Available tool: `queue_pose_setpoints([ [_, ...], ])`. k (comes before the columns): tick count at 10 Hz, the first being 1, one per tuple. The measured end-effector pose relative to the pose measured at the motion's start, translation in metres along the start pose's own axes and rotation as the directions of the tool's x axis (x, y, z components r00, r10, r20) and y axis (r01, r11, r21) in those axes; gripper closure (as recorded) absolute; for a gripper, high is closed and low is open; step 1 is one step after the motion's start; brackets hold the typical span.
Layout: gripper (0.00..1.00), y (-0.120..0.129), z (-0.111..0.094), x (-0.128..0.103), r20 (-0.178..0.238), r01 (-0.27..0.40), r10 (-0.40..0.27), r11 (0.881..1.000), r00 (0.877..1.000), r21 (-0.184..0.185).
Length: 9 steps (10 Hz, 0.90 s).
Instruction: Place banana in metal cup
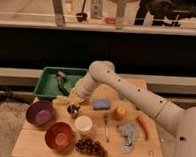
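Smooth cream-white arm (135,95) with rounded, bulbous joints, its tool (75,99) right by the metal cup (73,111).

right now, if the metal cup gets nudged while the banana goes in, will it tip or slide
Probably slides or tips easily: the metal cup looks small and narrow, likely light. It stands upright on the smooth wooden table, close to the white cup, so a shove could knock that too. The gripper with the banana is just above it.
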Motion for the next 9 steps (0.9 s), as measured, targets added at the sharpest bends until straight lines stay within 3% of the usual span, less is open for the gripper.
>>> queue_pose_setpoints([
  [4,0.97,0.007,0.015,0.012,-0.014,-0.018,0.017,0.999,1.0,-0.028],
  [9,0.5,0.01,0.024,0.025,-0.028,-0.067,0.066,0.997,0.997,-0.046],
])
